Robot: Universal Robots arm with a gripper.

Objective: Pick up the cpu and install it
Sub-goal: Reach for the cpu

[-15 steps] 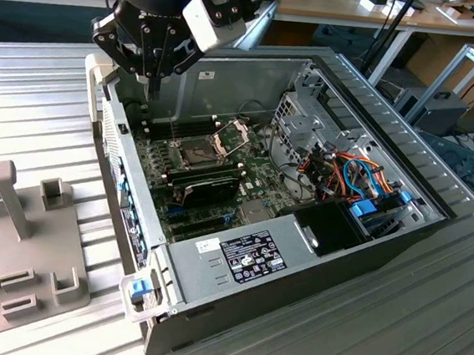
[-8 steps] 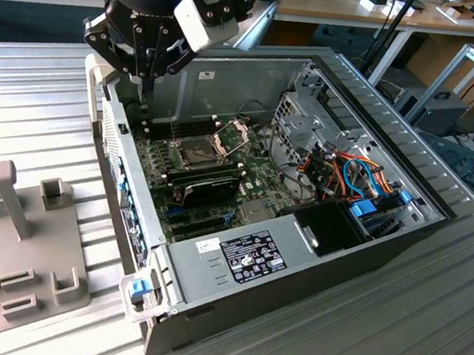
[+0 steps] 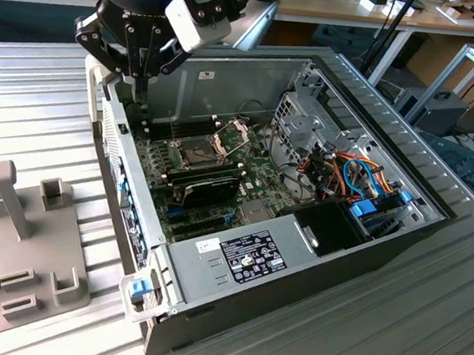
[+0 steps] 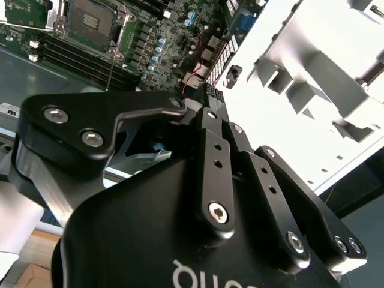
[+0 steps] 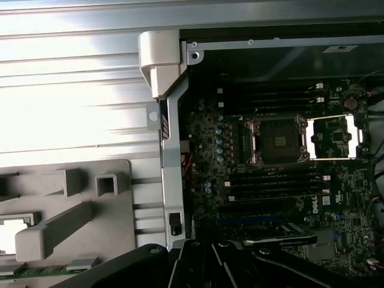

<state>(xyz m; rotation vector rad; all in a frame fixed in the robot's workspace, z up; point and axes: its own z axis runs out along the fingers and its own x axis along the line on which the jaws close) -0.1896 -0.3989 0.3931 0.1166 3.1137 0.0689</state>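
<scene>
Overhead, hand (image 3: pixel 142 83) hovers over case (image 3: pixel 311 281) on ribbed metal table (image 3: pixel 36 83); gripper shut; whether it holds anything unclear.

Ribbed table (image 3: pixel 26 98) — computer case (image 3: pixel 293 292), grey fixture (image 3: pixel 21 241)

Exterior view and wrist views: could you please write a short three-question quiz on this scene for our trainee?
1. True or false: the socket has its metal frame closed.
2. In the exterior view, the gripper hangs over: A the case's far corner at the view's left; B the blue cables; C the white label.
3. What stands at the exterior view's left of the case?
Key: 1 false; 2 A; 3 a grey holder.
</scene>
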